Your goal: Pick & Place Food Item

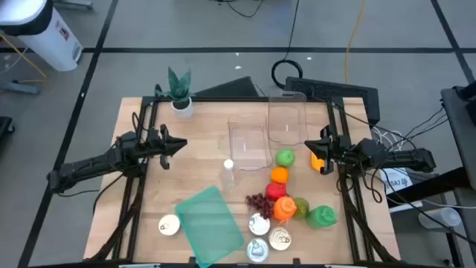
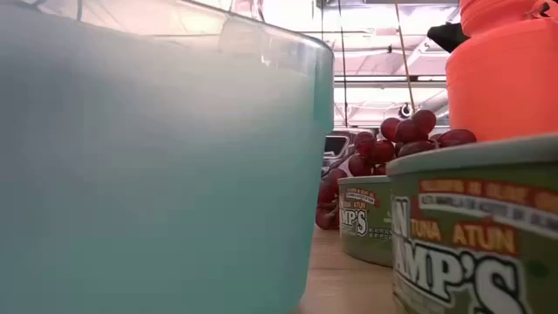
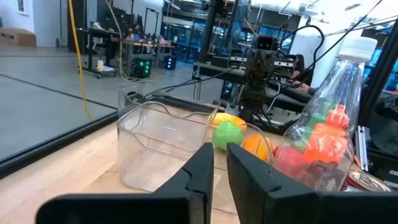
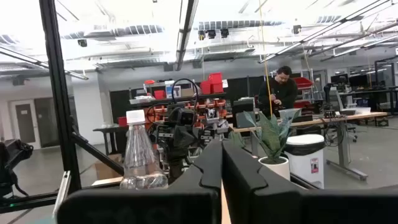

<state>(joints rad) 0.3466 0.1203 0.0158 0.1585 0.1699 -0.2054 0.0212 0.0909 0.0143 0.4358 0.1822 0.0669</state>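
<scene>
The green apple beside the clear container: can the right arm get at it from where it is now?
Probably yes. The right gripper, shut and empty, hovers at the table's right edge, and the green apple lies close by toward the middle. Only a small orange-yellow piece sits between them; it could pass above it.

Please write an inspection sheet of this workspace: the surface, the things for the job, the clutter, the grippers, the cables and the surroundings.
Surface: wooden table, bare only near the left gripper.
Job's things: green apple, orange, grapes and other toy food grouped right of centre; clear bin behind them, empty.
Clutter: teal lid, water bottle, tuna cans, potted plant.
Grippers: left gripper slightly open, at the left edge, holding nothing; right gripper shut, at the right edge, holding nothing.
Cables: black cable coiled on the floor behind the table.
Surroundings: person standing far off at a workbench.
</scene>
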